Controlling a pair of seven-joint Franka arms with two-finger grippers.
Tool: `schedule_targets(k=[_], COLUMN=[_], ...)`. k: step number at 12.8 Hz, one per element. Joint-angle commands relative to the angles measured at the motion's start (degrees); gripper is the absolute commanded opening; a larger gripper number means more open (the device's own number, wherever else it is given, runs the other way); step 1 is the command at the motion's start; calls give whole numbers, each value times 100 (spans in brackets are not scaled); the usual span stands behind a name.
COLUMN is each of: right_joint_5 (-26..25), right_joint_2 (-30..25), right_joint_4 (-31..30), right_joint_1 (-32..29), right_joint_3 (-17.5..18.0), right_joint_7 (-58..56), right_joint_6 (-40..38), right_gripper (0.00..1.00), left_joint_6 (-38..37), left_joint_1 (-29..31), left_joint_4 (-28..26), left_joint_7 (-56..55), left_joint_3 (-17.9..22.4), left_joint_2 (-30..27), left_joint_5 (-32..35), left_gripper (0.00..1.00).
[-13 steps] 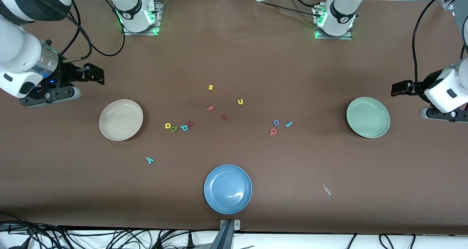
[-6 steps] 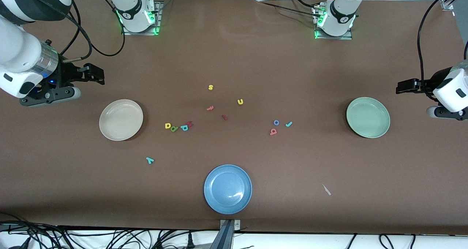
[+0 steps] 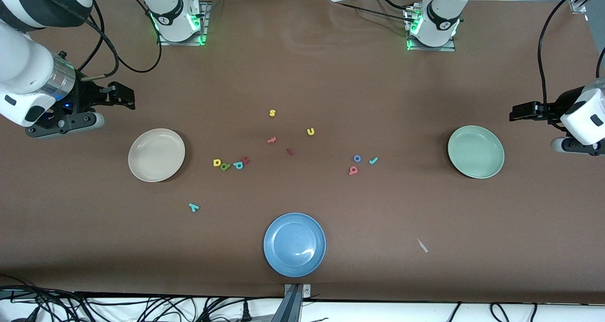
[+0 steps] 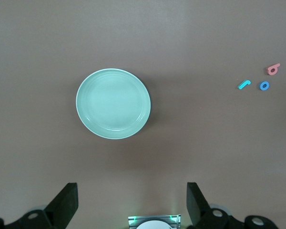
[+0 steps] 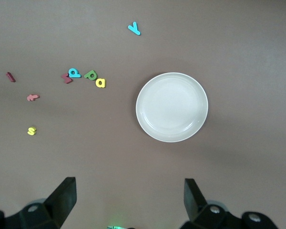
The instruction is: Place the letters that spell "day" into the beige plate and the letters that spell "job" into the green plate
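Foam letters lie flat on the smooth brown bench. Left gripper hangs with fingers spread wide and empty over bench beside the glossy round green plate; teal j, ring-shaped o and salmon b sit well apart from them. Right gripper hangs likewise, fingers released, beside the shallow beige plate; yellow d, green a and teal y lie past that plate.

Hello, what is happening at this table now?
Nothing is held yet. The left gripper hangs open near the empty green plate, and the right gripper hangs open near the empty beige plate. The yellow d, green a, teal y, teal j, blue o and red b lie on the table between the plates.
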Motion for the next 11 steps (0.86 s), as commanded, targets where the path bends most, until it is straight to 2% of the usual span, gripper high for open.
schedule_targets(k=[1,4,8,9,11], right_joint_5=[109,109,109,109,109], right_joint_2=[-23,-15,-15,-15,-15], right_joint_4=[96,96,96,96,96], right_joint_1=[-7,-7,-7,-7,-7], right_joint_3=[7,7,-2,-2,-2], right_joint_7=[70,79,79,79,79], right_joint_6=[-118,-110,-110,-110,-110], right_gripper=[100,100,100,100,100], left_joint_6=[-71,-71,376,630,1602], left_joint_1=[84,-13,-504,-670,-1136], left_joint_4=[52,52,-62,-123,-735], left_joint_7=[-227,-427,-1910,-2384,-3368], left_joint_3=[16,-19,-46,-54,-54], left_joint_2=[34,87,350,464,483], left_joint_5=[-288,-297,-805,-876,-877], left_gripper=[100,100,100,100,100])
